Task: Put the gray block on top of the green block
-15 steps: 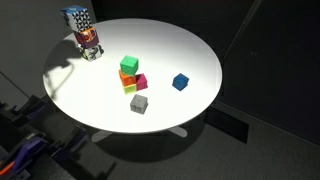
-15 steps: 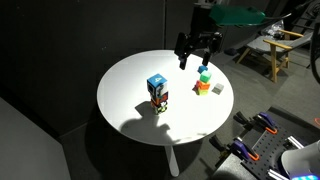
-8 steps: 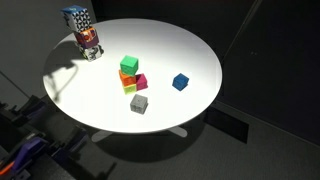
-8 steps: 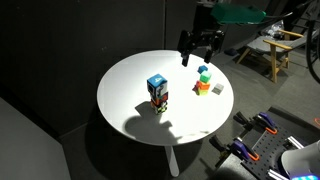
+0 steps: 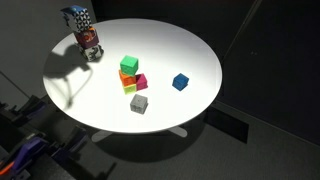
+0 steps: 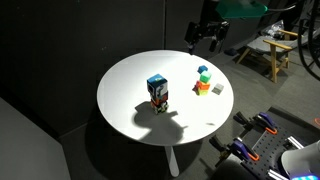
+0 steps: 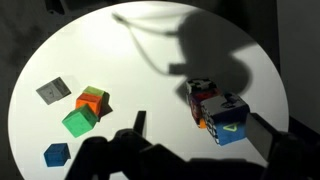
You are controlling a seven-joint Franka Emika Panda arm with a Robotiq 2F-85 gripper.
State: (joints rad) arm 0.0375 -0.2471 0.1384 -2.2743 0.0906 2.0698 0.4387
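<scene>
Wrist view: gray block (image 7: 54, 92) sits flat on the table at far left. The green block (image 7: 79, 122) is near it, against 1 orange cube (image 7: 93, 99). The gripper (image 6: 207, 38) hangs high by the far rim, jaws spread, holding nothing. I judge I should descend square over gray and pinch 2 opposite flat faces.

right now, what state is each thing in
gray block: flat on the table, alone, not gripped
green block: nothing on top
blue block: flat, off by itself
patterned boxes: stacked, upright
gripper: open, empty, high above the table
</scene>
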